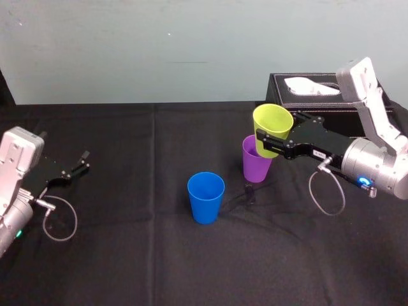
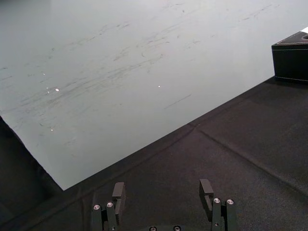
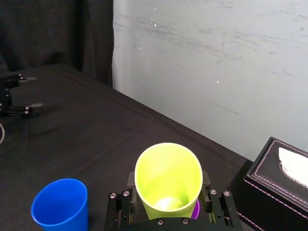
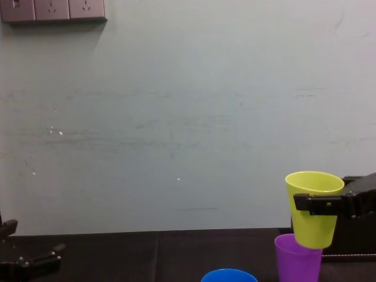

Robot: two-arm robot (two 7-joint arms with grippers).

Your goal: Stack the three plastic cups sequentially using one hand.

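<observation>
The purple cup (image 1: 256,160) is standing upright on the black tabletop (image 1: 127,268), right of centre and just in front of the black tissue box (image 1: 305,102). The yellow-green cup (image 1: 271,127) is hanging directly above it, mouth up and leaning slightly. In the chest view its base seems to be dipping just inside the purple cup's mouth, though how deep it is sitting is hard to tell. From the right wrist view the yellow-green cup (image 3: 167,175) is showing a bare pale bottom inside, with a sliver of purple peeking from beneath it. The blue cup (image 1: 206,197) is standing upright by itself near the middle of the tabletop, to the left of the purple cup and nearer the robot, apart from both; its inside is looking bare too.

The right hand (image 1: 271,140) is reaching in from the right and clamping the yellow-green cup around its upper wall, one black finger pressing on each side. The left hand (image 1: 81,162) is hovering above the far left of the tabletop, its fingers spread apart and gripping nothing.
</observation>
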